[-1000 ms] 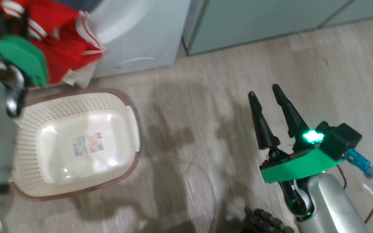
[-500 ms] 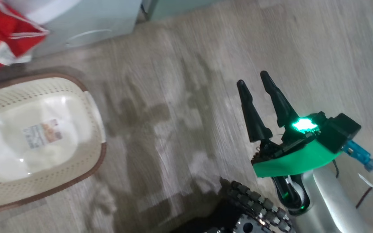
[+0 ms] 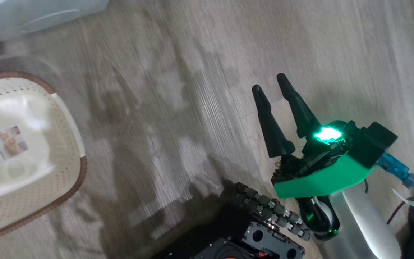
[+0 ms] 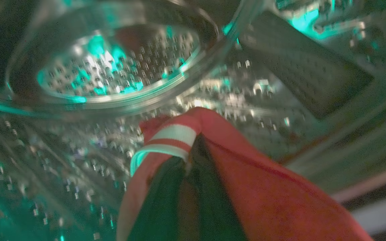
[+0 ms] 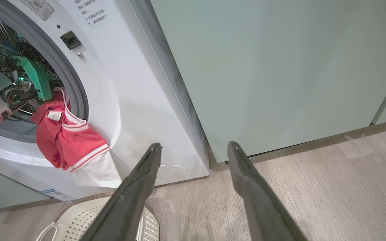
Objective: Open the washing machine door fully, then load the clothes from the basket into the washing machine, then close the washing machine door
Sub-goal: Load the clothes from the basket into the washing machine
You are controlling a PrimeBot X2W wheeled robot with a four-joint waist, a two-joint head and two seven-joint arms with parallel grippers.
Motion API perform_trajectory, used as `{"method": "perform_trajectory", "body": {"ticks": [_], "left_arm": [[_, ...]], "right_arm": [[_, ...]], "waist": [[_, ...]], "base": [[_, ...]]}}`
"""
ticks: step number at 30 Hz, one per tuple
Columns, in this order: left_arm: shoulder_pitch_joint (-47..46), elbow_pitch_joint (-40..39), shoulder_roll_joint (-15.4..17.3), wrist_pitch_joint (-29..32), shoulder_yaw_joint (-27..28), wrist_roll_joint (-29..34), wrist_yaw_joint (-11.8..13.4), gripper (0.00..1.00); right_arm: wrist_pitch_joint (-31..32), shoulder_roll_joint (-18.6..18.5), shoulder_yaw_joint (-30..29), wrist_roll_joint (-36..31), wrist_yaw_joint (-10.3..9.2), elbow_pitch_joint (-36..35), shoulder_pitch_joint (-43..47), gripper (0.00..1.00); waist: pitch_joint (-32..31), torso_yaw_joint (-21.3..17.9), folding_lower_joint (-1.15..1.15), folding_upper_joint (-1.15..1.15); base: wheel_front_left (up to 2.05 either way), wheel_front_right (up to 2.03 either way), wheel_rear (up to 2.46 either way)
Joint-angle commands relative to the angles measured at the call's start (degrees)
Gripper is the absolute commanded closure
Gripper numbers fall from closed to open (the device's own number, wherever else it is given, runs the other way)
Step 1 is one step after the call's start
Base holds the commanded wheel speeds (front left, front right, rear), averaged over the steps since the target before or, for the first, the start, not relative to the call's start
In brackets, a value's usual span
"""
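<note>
Plainly the clothes (image 5: 66, 144) are soft, light and limp: red fabric with white striped trim that sags over whatever carries it. In the right wrist view they spill from the mouth of the washing machine (image 5: 129, 100) across the grey gasket (image 5: 70, 75), the lower hem hanging down the white front above the basket (image 5: 85, 214). Such cloth will not break or slide away, but it trails and can snag. I judge the best hold to be a pinch on a bunched fold or on the thicker striped band, not on a flat single layer. The left gripper (image 4: 189, 155) has that kind of hold: inside the perforated steel drum (image 4: 112, 67) its dark fingers are clenched on a gather of red fabric beside a white-striped cuff. The right gripper (image 3: 269, 82) hangs over the wood floor (image 3: 178, 90) with jaws spread, holding nothing. By count there are one washing machine, two grippers and one basket, bare in the part that shows, with a single paper label (image 3: 0, 144) on its bottom. There is one red bundle; whether it is one garment or several I cannot tell. The hanging part will probably need a further push inward before the door can shut.
</note>
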Motion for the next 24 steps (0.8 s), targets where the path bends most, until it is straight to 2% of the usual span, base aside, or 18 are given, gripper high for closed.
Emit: {"method": "perform_trajectory", "body": {"ticks": [1,7,15,16,17,18,24], "left_arm": [[-3.69,-2.42,3.01,-1.25,1.20,0.39,0.28,1.00],[-6.61,-1.59,2.93,-6.20,1.70,0.38,1.99,1.00],[-2.68,3.74,2.68,-9.77,3.41,-2.14,4.47,1.00],[-2.41,4.07,2.56,-10.08,3.56,-2.43,4.68,0.94],[-2.19,4.27,2.39,-10.52,3.72,-2.75,4.86,0.20],[-1.93,4.26,2.19,-11.22,3.65,-2.87,4.90,0.00],[0.87,4.46,-0.01,-15.17,4.48,-5.01,6.09,0.00]], "right_arm": [[-0.53,-0.20,1.00,0.53,0.00,-2.10,0.30,0.00],[-0.53,-0.20,1.01,1.00,0.00,-2.89,0.41,0.00],[-0.53,-0.20,0.88,1.38,0.00,-2.61,0.05,0.00],[-0.53,-0.20,0.86,1.36,0.00,-2.49,-0.01,0.00],[-0.53,-0.20,0.86,1.29,0.00,-2.31,-0.08,0.00],[-0.53,-0.20,0.80,1.17,0.00,-2.10,-0.12,0.00],[-0.53,-0.20,-0.32,0.15,0.00,-1.11,-0.26,0.00]], "waist": [[0.98,-0.82,0.00,0.00],[1.70,-0.85,0.00,0.00],[1.54,-0.57,0.00,0.00],[1.46,-0.55,0.00,0.00],[1.34,-0.51,0.00,0.00],[1.13,-0.37,0.00,0.00],[-1.12,1.40,0.00,0.00]], "base": [[0.00,0.00,0.00],[0.00,0.00,0.00],[0.00,0.00,0.00],[0.00,0.00,0.00],[0.00,0.00,0.00],[0.00,0.00,0.00],[0.00,0.00,0.00]]}}
